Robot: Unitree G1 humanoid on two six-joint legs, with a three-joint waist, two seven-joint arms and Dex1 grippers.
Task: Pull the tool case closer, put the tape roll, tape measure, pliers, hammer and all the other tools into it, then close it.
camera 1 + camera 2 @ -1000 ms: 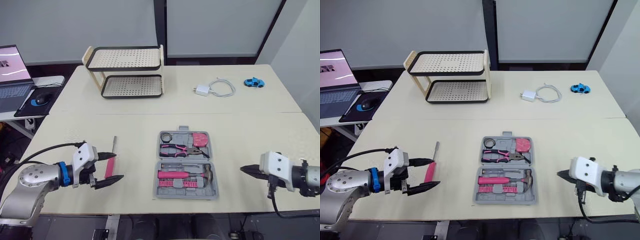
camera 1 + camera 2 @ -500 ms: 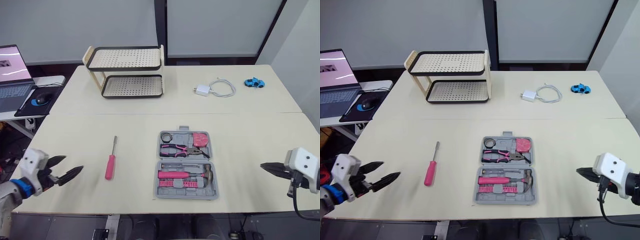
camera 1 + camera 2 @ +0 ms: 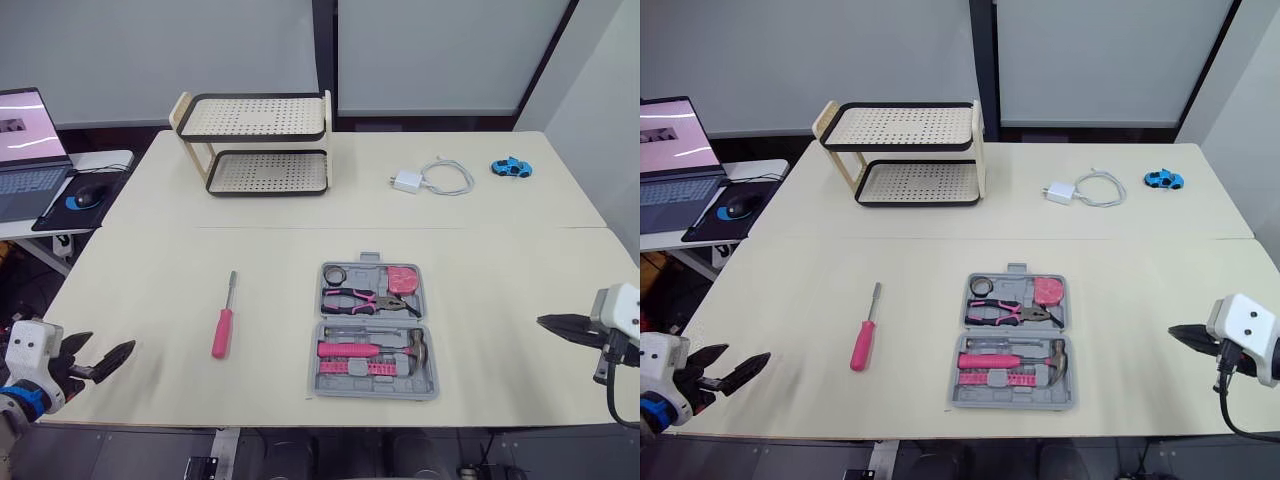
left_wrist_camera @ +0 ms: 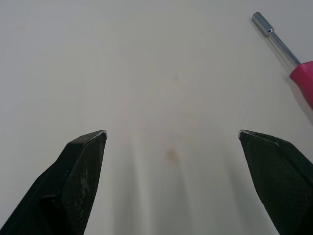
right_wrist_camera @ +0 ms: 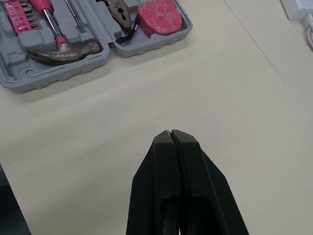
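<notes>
**Tool case open near the front edge; one screwdriver outside it**

A wide pale desk carries everything. A two-tier perforated rack is set at the far edge towards the left corner. A laptop and a mouse are seen on a separate side table beyond the left edge.

The grey tool case is laid flat and open near the middle of the front edge. In its far half the tape roll, the pliers and the pink tape measure are seated. In its near half the hammer is held.

A pink-handled screwdriver is left on the desk, apart from the case on its left, shaft towards the far edge. It lies between the case and the left gripper, which is held at the front left corner with its fingers spread wide and nothing in them. The right gripper is held at the right edge near the front corner, fingers pressed together and empty.

A white charger with its coiled cable and a small blue toy car are placed towards the far right corner.

In the left wrist view bare desk is seen between the fingers, with the screwdriver's shaft off to one side. In the right wrist view the hammer's head and the tape measure are seen beyond the fingertips.
</notes>
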